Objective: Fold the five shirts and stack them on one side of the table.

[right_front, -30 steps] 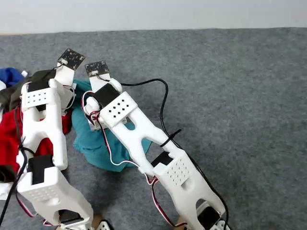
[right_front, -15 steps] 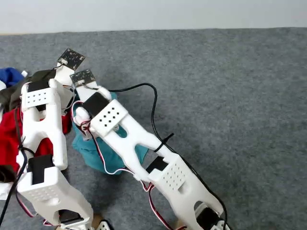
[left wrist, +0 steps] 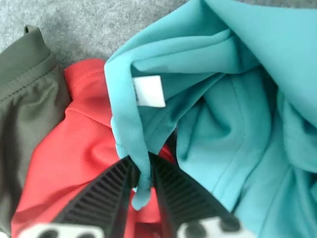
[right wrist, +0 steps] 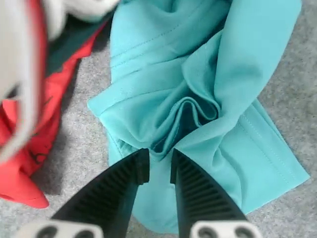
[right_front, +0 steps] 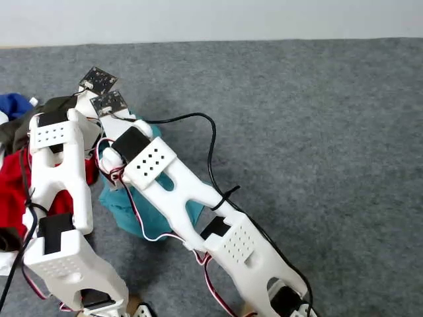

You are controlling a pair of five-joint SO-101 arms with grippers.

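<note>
Teal shirt [left wrist: 223, 114] is caught by the left gripper [left wrist: 140, 166]: its black ribbed jaws are clamped on a narrow strip of the garment's edge, and the strip's end pokes out just past the tips. Further up that same edge sits a small white label [left wrist: 148, 91]. Under the pinch lies a red shirt [left wrist: 74, 158], and beside that an olive shirt [left wrist: 25, 99], with grey table cover [left wrist: 89, 25] beyond.

Over to the right gripper [right wrist: 159, 161]: its jaws stand a narrow slit apart, with the tips right at a bunched fold in the middle of the teal cloth. The red shirt peeks in at one side.

From the high view, the teal shirt [right_front: 115, 201] sits crumpled at the table's left, under the two white arms. The red one [right_front: 10, 185] is beside it, the olive one [right_front: 13, 132] is further back, and a blue shirt [right_front: 13, 102] is furthest off.
</note>
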